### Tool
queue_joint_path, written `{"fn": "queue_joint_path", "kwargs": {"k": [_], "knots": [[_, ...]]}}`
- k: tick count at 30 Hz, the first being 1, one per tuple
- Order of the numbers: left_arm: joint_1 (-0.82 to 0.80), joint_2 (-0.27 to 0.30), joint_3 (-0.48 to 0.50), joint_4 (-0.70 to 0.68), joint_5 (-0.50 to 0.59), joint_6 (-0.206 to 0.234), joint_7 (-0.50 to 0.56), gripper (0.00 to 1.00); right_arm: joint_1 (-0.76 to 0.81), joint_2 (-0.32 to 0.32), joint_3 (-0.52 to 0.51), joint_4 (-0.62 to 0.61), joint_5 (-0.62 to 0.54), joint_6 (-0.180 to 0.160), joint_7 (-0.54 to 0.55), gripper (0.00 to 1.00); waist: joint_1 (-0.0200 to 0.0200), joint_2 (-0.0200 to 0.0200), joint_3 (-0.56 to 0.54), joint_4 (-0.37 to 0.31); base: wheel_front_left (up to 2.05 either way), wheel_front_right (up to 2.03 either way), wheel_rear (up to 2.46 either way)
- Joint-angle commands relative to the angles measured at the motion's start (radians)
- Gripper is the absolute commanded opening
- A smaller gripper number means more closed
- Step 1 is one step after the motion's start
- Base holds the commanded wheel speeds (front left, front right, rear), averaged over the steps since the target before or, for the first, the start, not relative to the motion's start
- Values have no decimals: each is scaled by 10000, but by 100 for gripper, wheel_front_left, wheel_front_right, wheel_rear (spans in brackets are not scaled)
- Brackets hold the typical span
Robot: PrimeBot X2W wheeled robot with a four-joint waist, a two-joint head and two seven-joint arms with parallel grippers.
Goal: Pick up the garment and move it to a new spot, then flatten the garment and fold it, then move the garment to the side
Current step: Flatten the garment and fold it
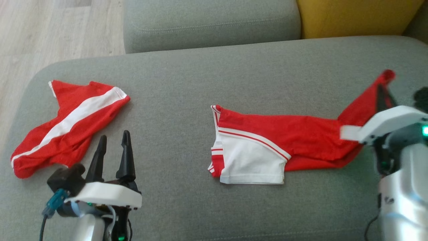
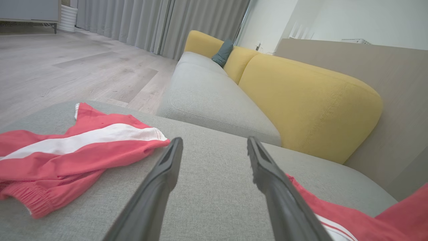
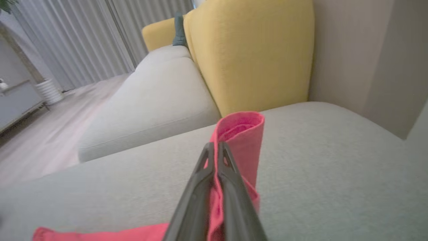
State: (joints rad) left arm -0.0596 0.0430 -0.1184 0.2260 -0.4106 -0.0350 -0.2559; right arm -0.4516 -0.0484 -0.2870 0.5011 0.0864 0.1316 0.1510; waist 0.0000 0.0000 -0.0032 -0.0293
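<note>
A red and white garment (image 1: 284, 137) lies stretched across the grey seat (image 1: 207, 73), its white part toward the middle. Its right end is lifted off the seat, and my right gripper (image 1: 383, 92) is shut on that red fabric. In the right wrist view the red cloth (image 3: 245, 134) stands folded over the closed fingertips of my right gripper (image 3: 215, 145). My left gripper (image 1: 113, 137) hovers open and holds nothing, low at the left. The left wrist view shows the left gripper (image 2: 214, 142) with bare seat between its fingers and an edge of the garment (image 2: 334, 214) at lower right.
A second red piece with a white stripe (image 1: 70, 124) lies crumpled at the seat's left end, just left of my left gripper, seen also as a red piece (image 2: 77, 147). Wooden floor (image 1: 40, 30) lies beyond the left edge. A grey cushion (image 1: 210, 20) and yellow cushion (image 1: 351, 16) stand behind.
</note>
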Motion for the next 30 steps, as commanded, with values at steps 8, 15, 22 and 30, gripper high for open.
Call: {"fn": "queue_joint_path", "kwargs": {"k": [8,15,22,30], "knots": [[-280,72,287,-403,-17,54,-59,100,767,-20,3046,-1304,3408,-9,256,0,0,0,-74,143,0,0,0],[-277,72,139,-361,-40,73,-59,100,1249,-19,5129,-810,5207,-9,-634,0,0,0,-59,431,0,0,0],[-393,72,-84,-240,-96,61,-59,100,725,-19,6870,737,6991,-9,-2400,0,0,0,207,943,0,0,0],[-510,72,-231,-86,-107,37,-59,100,-119,-19,8445,2039,8468,-9,-3633,0,0,0,422,1344,0,0,0]]}}
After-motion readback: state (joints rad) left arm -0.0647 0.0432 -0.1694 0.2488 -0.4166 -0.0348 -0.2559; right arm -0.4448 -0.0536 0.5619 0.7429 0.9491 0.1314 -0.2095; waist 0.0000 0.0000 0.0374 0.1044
